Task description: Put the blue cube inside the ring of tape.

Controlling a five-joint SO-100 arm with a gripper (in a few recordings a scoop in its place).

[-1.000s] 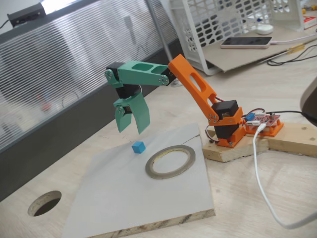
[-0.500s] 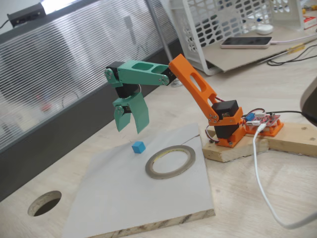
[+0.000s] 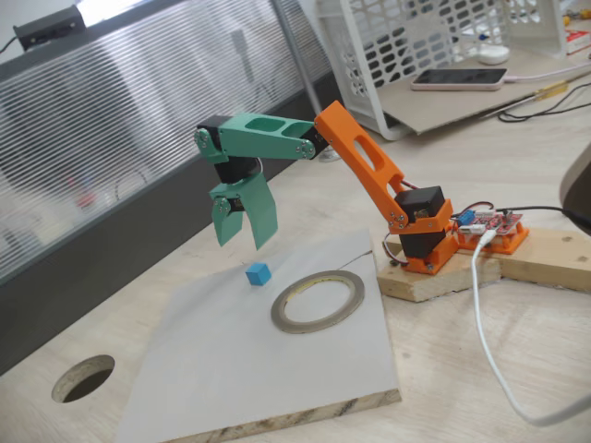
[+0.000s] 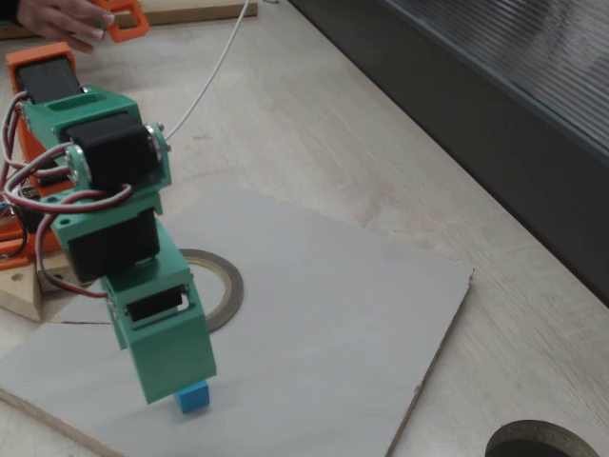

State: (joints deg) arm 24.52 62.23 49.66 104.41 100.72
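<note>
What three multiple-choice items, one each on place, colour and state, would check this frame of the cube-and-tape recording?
1. Where does the blue cube lie?
A. inside the ring of tape
B. on the grey board, outside the ring
C. in the round hole

2. What colour are the gripper fingers?
A. green
B. orange
C. white

3. What is the gripper's state?
A. shut on the cube
B. open, above the cube
C. resting flat on the board

Key:
1 B, the cube sits beside the ring, apart from it.
2 A, the lower arm link and the base are orange.
3 B, a gap shows between the fingers, which hang clear of the cube.
</note>
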